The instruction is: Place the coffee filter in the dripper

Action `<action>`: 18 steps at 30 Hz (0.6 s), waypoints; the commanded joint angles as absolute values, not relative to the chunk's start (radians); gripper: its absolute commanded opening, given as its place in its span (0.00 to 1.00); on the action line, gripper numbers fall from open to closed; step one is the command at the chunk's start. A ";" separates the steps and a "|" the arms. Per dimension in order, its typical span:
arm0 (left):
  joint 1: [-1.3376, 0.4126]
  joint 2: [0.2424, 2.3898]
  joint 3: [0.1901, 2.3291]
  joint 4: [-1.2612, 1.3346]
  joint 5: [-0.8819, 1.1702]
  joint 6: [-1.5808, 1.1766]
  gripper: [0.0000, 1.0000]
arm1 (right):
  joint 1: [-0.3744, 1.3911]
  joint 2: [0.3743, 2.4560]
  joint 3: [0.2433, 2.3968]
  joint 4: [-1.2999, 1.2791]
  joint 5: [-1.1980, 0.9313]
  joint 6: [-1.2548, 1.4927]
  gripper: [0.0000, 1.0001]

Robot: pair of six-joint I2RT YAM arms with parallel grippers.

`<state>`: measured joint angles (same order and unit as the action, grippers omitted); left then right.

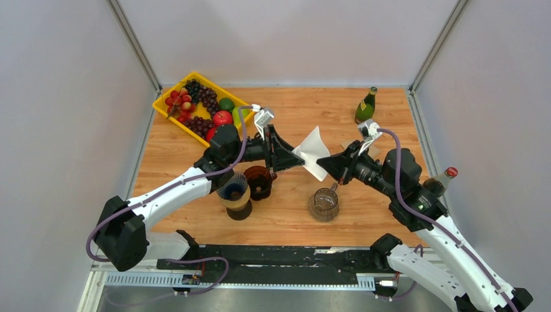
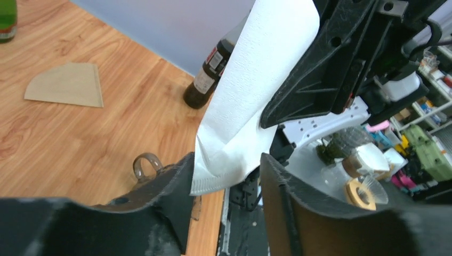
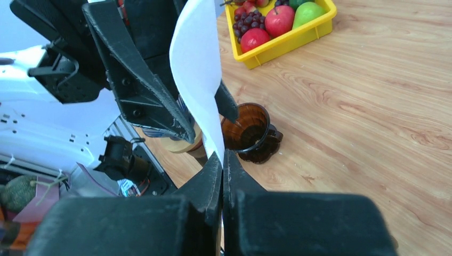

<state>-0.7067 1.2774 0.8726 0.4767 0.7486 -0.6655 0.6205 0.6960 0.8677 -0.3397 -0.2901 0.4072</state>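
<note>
A white paper coffee filter [image 1: 312,153] hangs in the air between both grippers. My right gripper [image 1: 330,166] is shut on its lower corner; the right wrist view shows the jaws [image 3: 223,160] pinched on the sheet [image 3: 197,64]. My left gripper [image 1: 290,157] is open, and the filter's other corner [image 2: 234,144] sits between its spread fingers [image 2: 176,181] without being clamped. The brown dripper [image 1: 260,182] stands upright and empty on the table, below and left of the filter. It also shows in the right wrist view [image 3: 250,133].
A yellow tray [image 1: 170,120] of fruit stands at the back left. A pleated filter holder on a wooden stand [image 1: 234,193] is beside the dripper, and a glass server [image 1: 323,203] is to the right. A green bottle [image 1: 366,105], a dark bottle [image 1: 442,179] and a brown paper filter [image 2: 66,85] are on the right.
</note>
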 commanded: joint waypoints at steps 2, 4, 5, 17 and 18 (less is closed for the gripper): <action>-0.710 1.269 0.882 0.587 0.685 -0.734 0.33 | 0.620 0.664 0.883 -0.282 -0.229 0.494 0.00; -0.710 1.265 0.868 0.620 0.662 -0.760 0.20 | 0.621 0.668 0.884 -0.282 -0.248 0.493 0.01; -0.710 1.264 0.865 0.633 0.654 -0.777 0.17 | 0.621 0.671 0.882 -0.283 -0.257 0.492 0.02; -0.709 1.259 0.844 0.647 0.637 -0.813 0.00 | 0.621 0.634 0.879 -0.330 -0.058 0.403 0.74; -0.710 1.250 0.842 0.633 0.633 -0.808 0.00 | 0.621 0.623 0.886 -0.347 0.004 0.397 0.82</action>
